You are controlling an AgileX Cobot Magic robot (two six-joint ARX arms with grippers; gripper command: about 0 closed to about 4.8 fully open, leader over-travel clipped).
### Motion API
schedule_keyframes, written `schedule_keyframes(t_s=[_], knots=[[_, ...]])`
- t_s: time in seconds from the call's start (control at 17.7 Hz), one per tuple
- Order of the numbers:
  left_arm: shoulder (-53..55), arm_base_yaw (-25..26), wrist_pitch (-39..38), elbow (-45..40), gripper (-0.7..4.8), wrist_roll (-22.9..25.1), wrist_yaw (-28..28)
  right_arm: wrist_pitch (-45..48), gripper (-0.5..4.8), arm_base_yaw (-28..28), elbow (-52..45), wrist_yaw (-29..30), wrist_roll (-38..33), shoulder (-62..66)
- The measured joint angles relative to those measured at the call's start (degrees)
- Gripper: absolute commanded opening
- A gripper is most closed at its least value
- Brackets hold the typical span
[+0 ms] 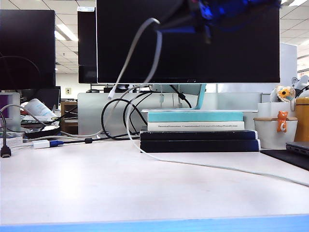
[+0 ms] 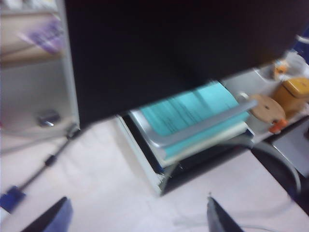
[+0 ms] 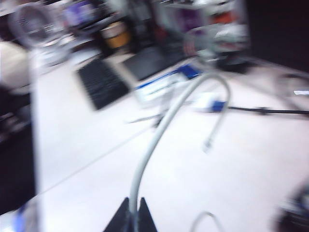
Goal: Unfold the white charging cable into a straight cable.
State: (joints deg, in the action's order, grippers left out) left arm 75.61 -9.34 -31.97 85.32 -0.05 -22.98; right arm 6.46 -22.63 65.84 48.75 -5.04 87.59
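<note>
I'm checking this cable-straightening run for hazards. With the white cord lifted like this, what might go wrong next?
1. The thin glossy white charging cable hangs beside the black looped cables and may snag them.
2. The right end effector, shut on the cord, is the only grip; the left end effector is open and empty, so the cord could slip.

A large black monitor stands at the tabletop's far edge, over a stack of books: a teal one on a white one, on two black ones. Thick black looped cables lie just left of the stack, and a greyish cable with white adapter and blue plug lies near the left edge. Toward the far right corner stands a white pot with a small orange figure on its rim.
</note>
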Motion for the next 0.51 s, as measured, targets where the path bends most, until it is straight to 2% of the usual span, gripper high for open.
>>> schedule_keyframes(t_s=[0.23, 0.4, 0.45, 0.51], knots=[[-0.2, 0.0, -0.9, -0.1, 3.72, 0.8, 0.3, -7.7, -0.01, -7.0, 0.5, 5.2, 0.4, 0.9], [-0.2, 0.0, -1.0, -0.1, 3.72, 0.9, 0.2, -7.8, -0.01, -9.7, 0.5, 6.7, 0.6, 4.1], [-0.2, 0.0, -1.2, -0.1, 3.72, 0.9, 0.0, -7.0, 1.85, -10.7, 0.5, 6.3, 0.5, 5.7], [-0.1, 0.0, -5.0, -0.3, 3.72, 3.0, 0.0, -1.2, 3.65, -13.0, 3.0, 1.3, 0.2, 12.7]])
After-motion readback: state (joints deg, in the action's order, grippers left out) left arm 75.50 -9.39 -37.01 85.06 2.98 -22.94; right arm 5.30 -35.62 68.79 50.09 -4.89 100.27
